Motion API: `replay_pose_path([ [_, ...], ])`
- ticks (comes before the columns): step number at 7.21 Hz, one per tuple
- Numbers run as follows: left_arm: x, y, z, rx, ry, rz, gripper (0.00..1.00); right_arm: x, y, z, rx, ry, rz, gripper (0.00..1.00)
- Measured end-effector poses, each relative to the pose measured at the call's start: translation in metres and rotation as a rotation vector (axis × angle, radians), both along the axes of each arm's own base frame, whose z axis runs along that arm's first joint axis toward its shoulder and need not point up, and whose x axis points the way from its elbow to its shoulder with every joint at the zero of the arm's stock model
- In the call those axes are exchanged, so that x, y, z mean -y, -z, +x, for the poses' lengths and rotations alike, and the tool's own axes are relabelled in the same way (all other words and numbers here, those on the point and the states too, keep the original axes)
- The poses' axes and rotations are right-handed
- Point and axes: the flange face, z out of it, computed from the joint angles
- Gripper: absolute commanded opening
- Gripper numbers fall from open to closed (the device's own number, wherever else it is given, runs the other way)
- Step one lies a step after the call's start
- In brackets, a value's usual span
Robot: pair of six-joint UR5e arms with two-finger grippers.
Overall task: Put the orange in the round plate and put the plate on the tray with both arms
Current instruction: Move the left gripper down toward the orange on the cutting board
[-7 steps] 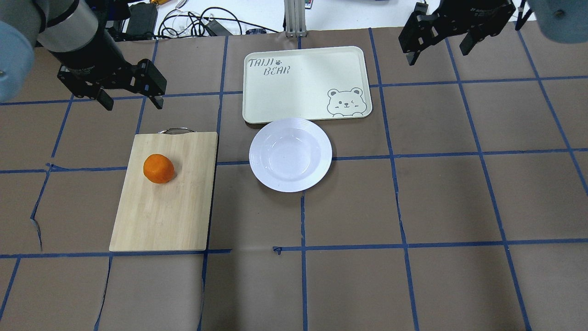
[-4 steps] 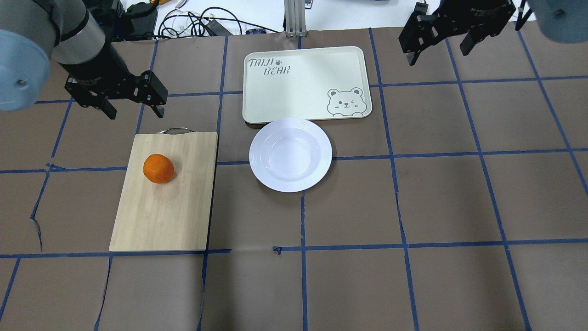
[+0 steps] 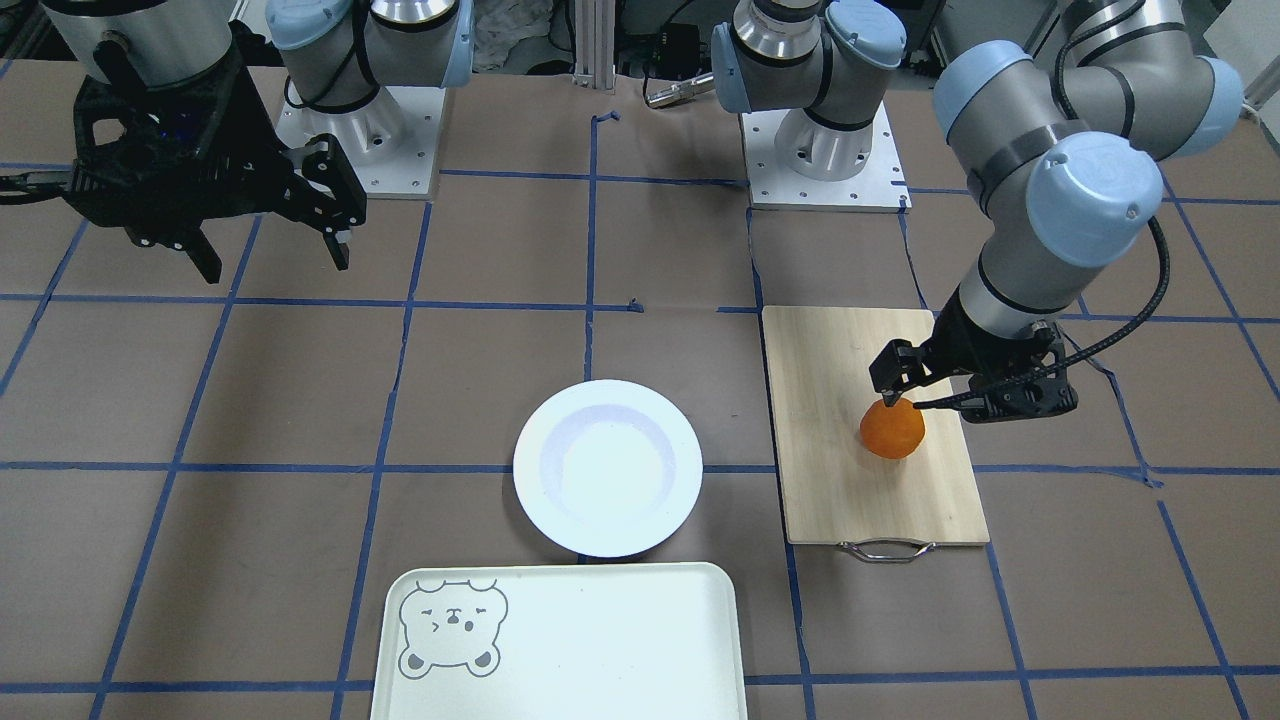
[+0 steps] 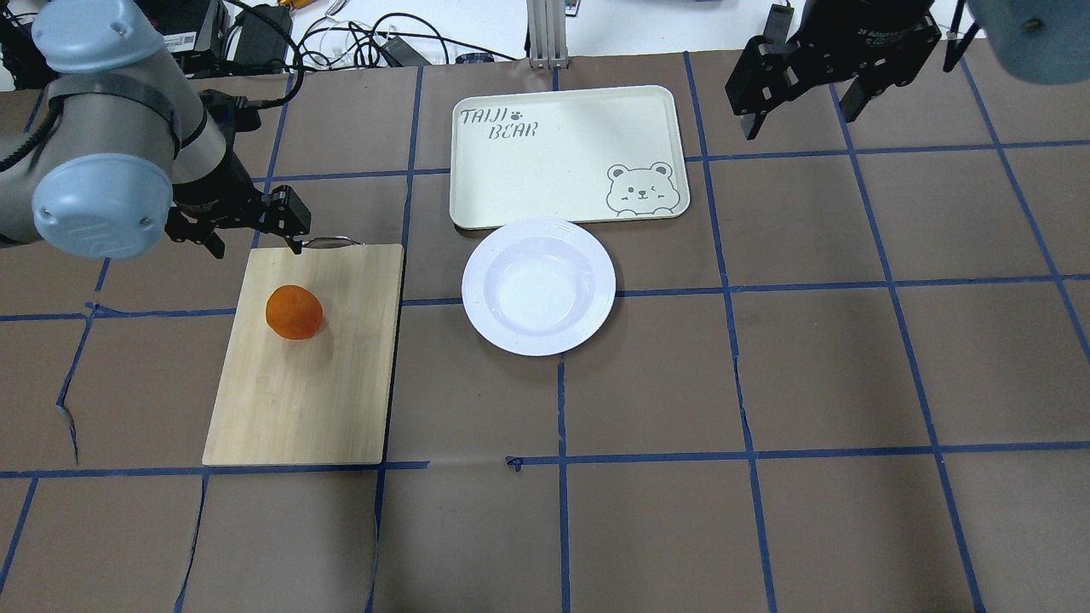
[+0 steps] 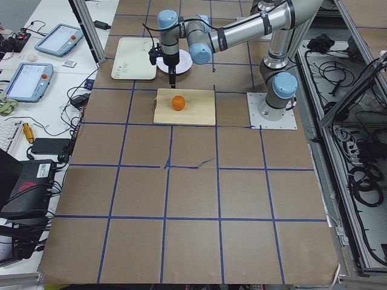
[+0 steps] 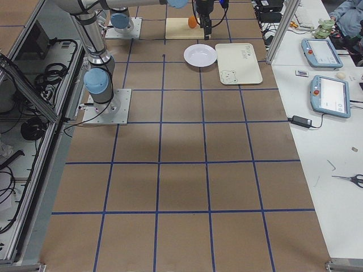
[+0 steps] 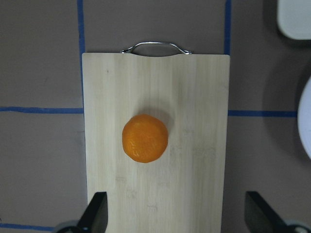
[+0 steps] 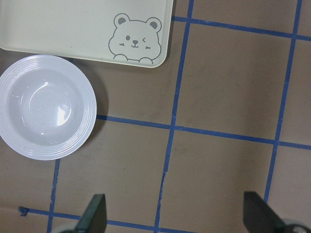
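The orange (image 4: 294, 312) (image 3: 892, 430) (image 7: 145, 138) lies on a wooden cutting board. My left gripper (image 4: 254, 234) (image 3: 950, 400) (image 7: 177, 218) hangs open above the board's handle end, the orange just ahead of its spread fingers. The white round plate (image 4: 538, 286) (image 3: 607, 467) (image 8: 46, 107) rests bare on the table, touching the near edge of the pale tray (image 4: 562, 153) (image 3: 570, 640) (image 8: 73, 24) with the bear face. High over the table to the right of the tray, my right gripper (image 4: 800, 102) (image 3: 275, 262) (image 8: 177, 218) is open and holds nothing.
The wooden cutting board (image 4: 315, 392) (image 3: 850, 500) (image 7: 194, 97) with a metal handle lies left of the plate. Cables and boxes sit past the far table edge. Brown table with blue tape lines stretches to the right and front.
My left arm has swung in and lowered, bringing its open gripper over the board's handle end, closer to the orange. My right gripper shifted slightly left. Orange, plate and tray stayed put.
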Motion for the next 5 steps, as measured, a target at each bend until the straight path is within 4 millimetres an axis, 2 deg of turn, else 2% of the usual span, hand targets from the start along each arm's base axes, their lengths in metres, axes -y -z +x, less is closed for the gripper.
replay_pose_path([
  [2,0.005,0.032,0.024,-0.021,0.008,0.045,1.0,0.001,0.001,0.0,-0.001,0.001,0.0,1.0],
  [5,0.013,0.071,0.03,-0.083,0.046,0.101,1.0,0.002,0.003,0.0,-0.002,0.002,0.003,1.0],
])
